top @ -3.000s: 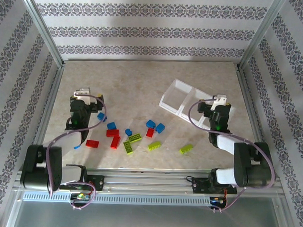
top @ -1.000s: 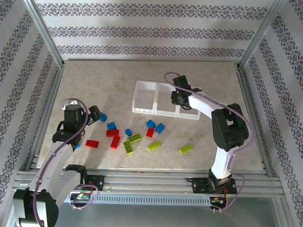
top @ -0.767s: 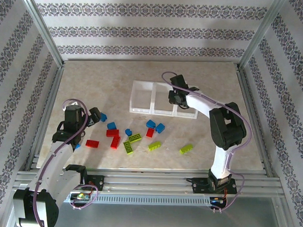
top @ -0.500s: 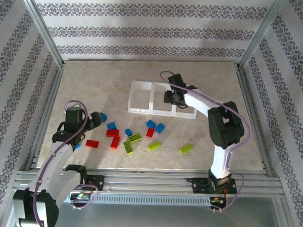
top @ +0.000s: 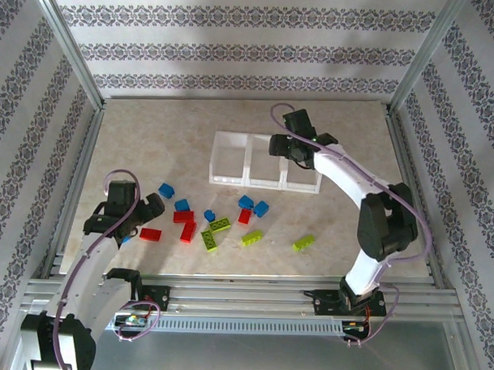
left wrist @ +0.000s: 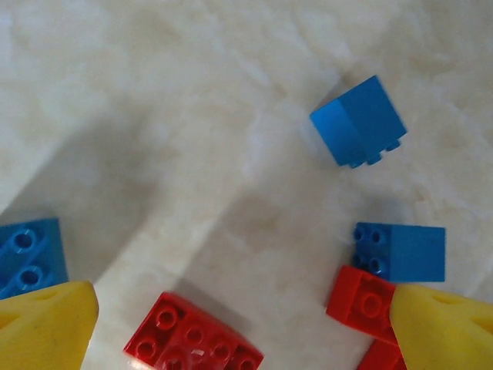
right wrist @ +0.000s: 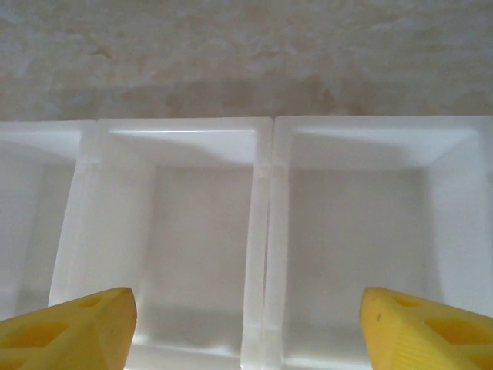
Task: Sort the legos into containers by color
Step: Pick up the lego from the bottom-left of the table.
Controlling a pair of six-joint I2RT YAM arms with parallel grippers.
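The clear three-compartment tray (top: 229, 160) lies straight at mid-table, all compartments bare. My right gripper (top: 284, 146) hovers open over it. In the right wrist view its yellow fingertips (right wrist: 73, 327) stand wide apart either side of the divider wall (right wrist: 260, 231) between two compartments, and the right gripper (right wrist: 246, 320) holds nothing. Red, blue and lime legos lie scattered in front of the tray. My left gripper (top: 153, 204) is open, low at their left end. In the left wrist view the left gripper (left wrist: 243, 312) spans a red brick (left wrist: 192, 339), with blue bricks (left wrist: 359, 122) (left wrist: 400, 252) beyond.
Lime bricks (top: 303, 243) (top: 252, 237) lie nearest the front right, and a red brick (top: 150, 234) and a small blue one (top: 125, 238) sit beside the left arm. Metal frame rails (top: 75, 187) and patterned walls enclose the table. Bare tabletop (top: 151, 133) lies behind the bricks.
The tray went from tilted at the right to straight at mid-table, shifting left with the right gripper, which has since drawn back slightly. The left gripper moved nearer, toward the red bricks.
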